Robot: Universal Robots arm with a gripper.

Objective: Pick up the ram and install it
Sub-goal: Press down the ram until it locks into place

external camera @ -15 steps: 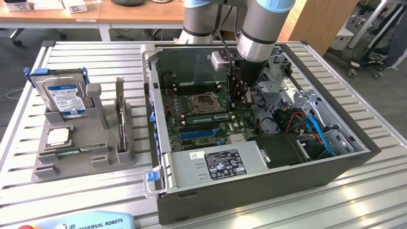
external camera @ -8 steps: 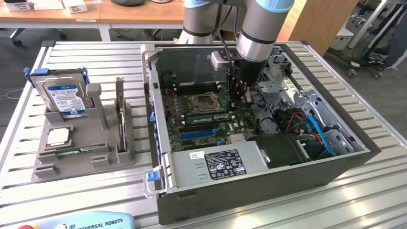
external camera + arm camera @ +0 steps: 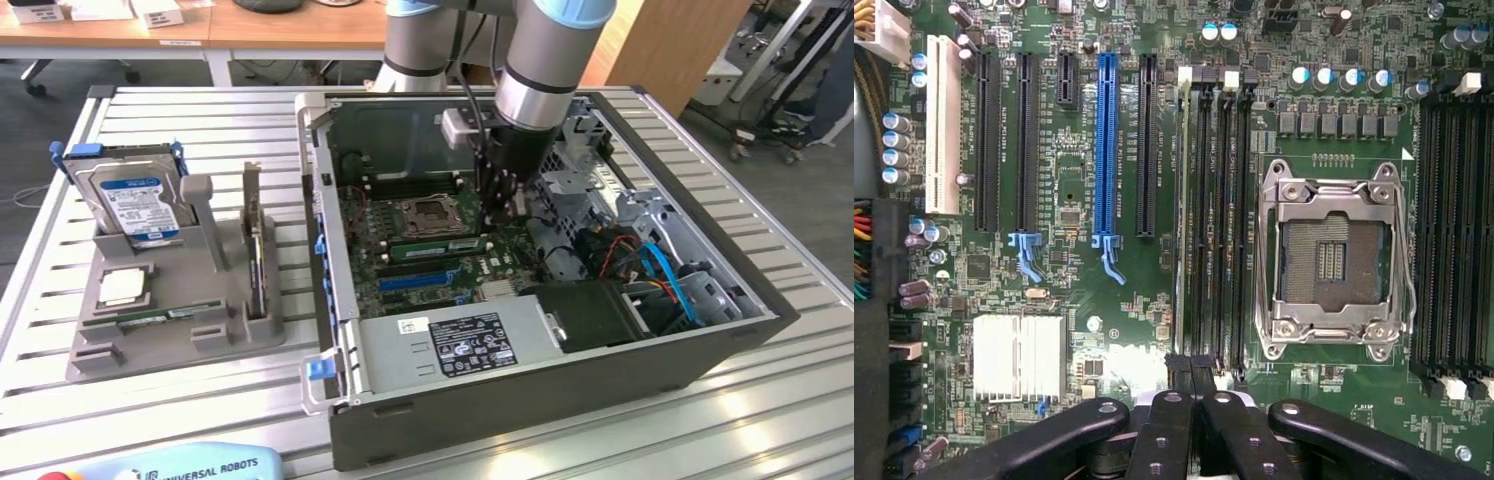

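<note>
Motherboard (image 3: 1104,330) below: pincer (image 3: 1191,372) shut (ram (image 3: 1182,200) seated in slot).

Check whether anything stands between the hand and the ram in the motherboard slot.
Nothing visible does. The shut hand sits directly over one end of the ram, which stands edge-on in a slot near the processor socket.

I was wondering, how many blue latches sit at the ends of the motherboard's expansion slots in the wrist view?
2. One blue latch ends the blue slot; the other ends a long black slot nearby. More may be hidden.
</note>
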